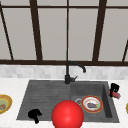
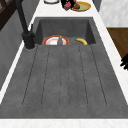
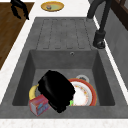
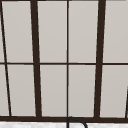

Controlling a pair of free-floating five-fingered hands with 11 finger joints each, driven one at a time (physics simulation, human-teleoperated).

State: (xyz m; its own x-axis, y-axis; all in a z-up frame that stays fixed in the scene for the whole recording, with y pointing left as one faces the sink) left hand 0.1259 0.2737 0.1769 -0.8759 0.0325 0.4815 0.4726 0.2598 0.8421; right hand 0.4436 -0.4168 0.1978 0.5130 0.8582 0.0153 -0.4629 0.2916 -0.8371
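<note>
Two hands show. The right hand point(image 1: 114, 88) curls round a small red box point(image 1: 115, 94) above the sink's right rim point(image 1: 113, 105), lifted clear. Below in the basin lie a plate point(image 1: 91, 103) and banana point(image 2: 81, 41). The left hand point(image 1: 34, 114) hangs, fingers curled, over the front-left corner.

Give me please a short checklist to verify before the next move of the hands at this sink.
1. Right hand has its fingers curled round the small red box: ok.
2. Box is above the basin's right edge, clear of the counter: cannot tell.
3. Left hand holds nothing, by the drainboard's front edge: ok.
4. Basin floor free: not ok; a red-rimmed plate with a dark item and a banana lie there.
5. Faucet spout is away from both hands: ok.
6. Front view unblocked: not ok; a red ball covers the basin's front.
</note>
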